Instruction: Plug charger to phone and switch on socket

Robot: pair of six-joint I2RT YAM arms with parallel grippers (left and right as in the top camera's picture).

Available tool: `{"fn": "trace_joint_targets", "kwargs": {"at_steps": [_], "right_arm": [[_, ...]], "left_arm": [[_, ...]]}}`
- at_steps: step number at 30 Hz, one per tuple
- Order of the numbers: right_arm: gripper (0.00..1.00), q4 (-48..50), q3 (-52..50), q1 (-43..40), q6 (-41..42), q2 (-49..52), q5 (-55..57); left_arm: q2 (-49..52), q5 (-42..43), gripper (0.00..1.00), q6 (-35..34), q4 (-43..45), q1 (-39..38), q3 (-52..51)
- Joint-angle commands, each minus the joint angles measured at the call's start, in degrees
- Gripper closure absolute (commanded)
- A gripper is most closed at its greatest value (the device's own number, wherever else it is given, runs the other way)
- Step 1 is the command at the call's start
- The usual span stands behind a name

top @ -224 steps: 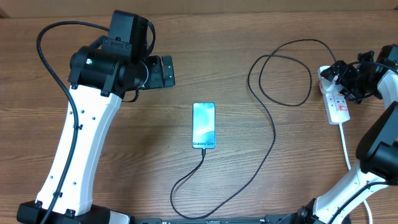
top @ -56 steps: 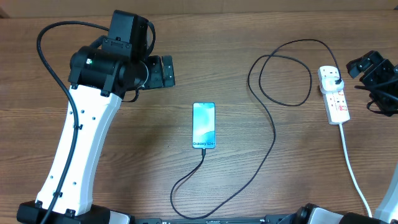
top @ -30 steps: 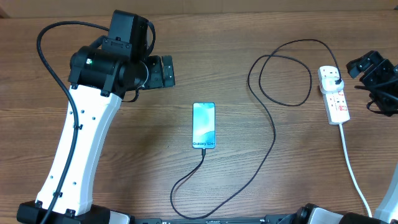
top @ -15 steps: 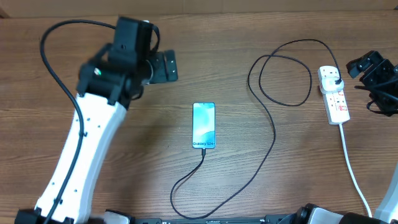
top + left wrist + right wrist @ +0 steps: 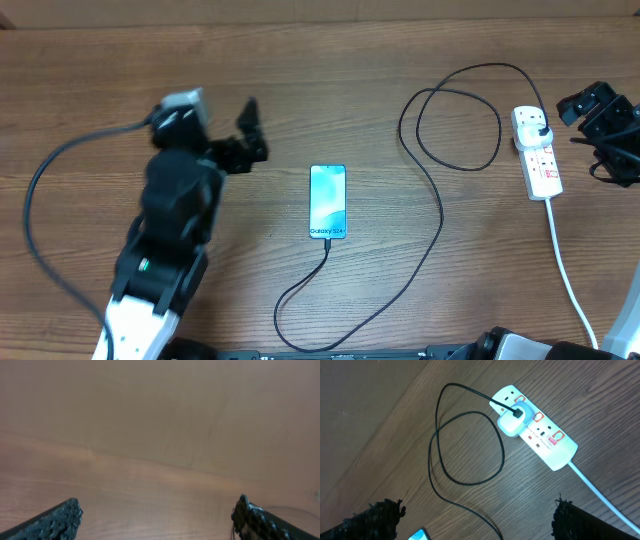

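The phone point(image 5: 328, 202) lies face up mid-table, screen lit teal. The thin black charger cable point(image 5: 440, 215) has its tip in the phone's near end and loops back to a white adapter point(image 5: 538, 124) plugged into the white socket strip point(image 5: 545, 170) at the right. My right gripper point(image 5: 592, 110) is open and empty, hovering to the right of the strip. Its wrist view shows the strip point(image 5: 547, 440), adapter point(image 5: 512, 422), cable point(image 5: 438, 445) and a phone corner point(image 5: 420, 535). My left gripper point(image 5: 254, 128) is open and empty, left of the phone.
The strip's white cord point(image 5: 565, 265) runs toward the near right table edge. The left wrist view shows only blurred bare wood between the jaws point(image 5: 160, 520). The left arm body point(image 5: 175, 220) covers the near left table.
The left arm has moved, its gripper now higher and slightly farther from the phone. The right gripper left the strip earlier and has held still since.
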Motion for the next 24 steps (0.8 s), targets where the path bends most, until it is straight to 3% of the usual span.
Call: {"fn": "trace_joint_targets", "kwargs": {"at_steps": [1, 8, 16, 24], "right_arm": [[0.0, 0.22, 1.18, 0.26, 0.44, 0.02, -0.26], [0.0, 0.22, 1.18, 0.26, 0.44, 0.02, -0.26], [0.0, 0.22, 1.18, 0.26, 0.44, 0.02, -0.26], [0.0, 0.22, 1.18, 0.26, 0.44, 0.02, -0.26]], "left_arm": [[-7.21, 0.74, 0.0, 0.44, 7.06, 3.43, -7.45], [-24.48, 7.15, 0.0, 8.48, 23.98, 10.12, -22.86], [-37.77, 12.52, 0.0, 18.88, 24.63, 13.79, -32.52], [-44.96, 13.33, 0.0, 18.43, 24.61, 14.88, -42.97]]}}
